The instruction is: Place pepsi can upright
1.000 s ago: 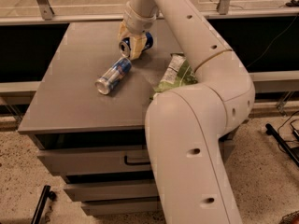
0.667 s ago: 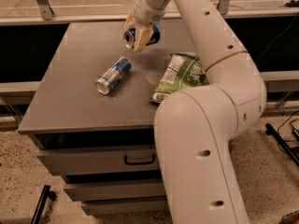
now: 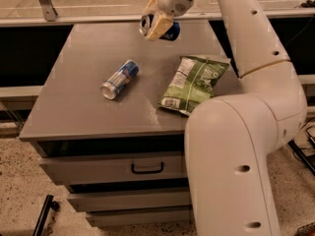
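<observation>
Your cream two-finger gripper (image 3: 158, 26) hangs over far middle of grey metal drawer-cabinet top (image 3: 83, 58), fingers clamped across short dark blue pepsi can (image 3: 172, 32). Can seems held off surface. Long axis near horizontal: silver top points left, blue body sticks out right. Next move turns on that: likely roll wrist till silver end faces up, then lower. Bare top lies below. Slim silver-and-blue can (image 3: 119, 79) lies on side front-left, well apart. Green crisp bag (image 3: 195, 82) lies flat front-right, nearer. Neither looks in your way.
</observation>
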Available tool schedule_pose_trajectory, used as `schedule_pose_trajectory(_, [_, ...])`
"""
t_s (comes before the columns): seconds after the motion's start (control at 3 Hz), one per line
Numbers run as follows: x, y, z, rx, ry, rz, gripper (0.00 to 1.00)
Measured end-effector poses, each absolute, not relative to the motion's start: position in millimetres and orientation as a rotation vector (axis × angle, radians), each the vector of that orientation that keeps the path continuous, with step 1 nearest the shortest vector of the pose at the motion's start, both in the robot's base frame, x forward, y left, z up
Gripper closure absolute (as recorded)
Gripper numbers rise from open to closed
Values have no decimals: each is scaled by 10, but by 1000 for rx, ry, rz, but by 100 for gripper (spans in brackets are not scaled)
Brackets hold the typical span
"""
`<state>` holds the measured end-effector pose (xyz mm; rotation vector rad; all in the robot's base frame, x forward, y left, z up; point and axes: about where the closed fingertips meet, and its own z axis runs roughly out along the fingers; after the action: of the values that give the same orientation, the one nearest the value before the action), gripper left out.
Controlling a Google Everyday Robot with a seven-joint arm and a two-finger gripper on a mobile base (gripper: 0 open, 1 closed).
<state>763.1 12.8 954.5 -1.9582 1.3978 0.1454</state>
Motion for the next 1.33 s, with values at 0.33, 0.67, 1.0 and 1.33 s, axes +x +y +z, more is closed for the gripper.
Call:
schedule_pose_trajectory(0.33, [7611,69,9731,-1754,1429,292,100])
schedule_pose_trajectory(0.67, [7520,95,9935,-1579,1403,451,100])
schedule_pose_trajectory(1.0, [7349,148,10089,-1438,1359,600,100])
schedule_pose_trajectory(1.33, [7120,186,10156,-1341,1344,702,100])
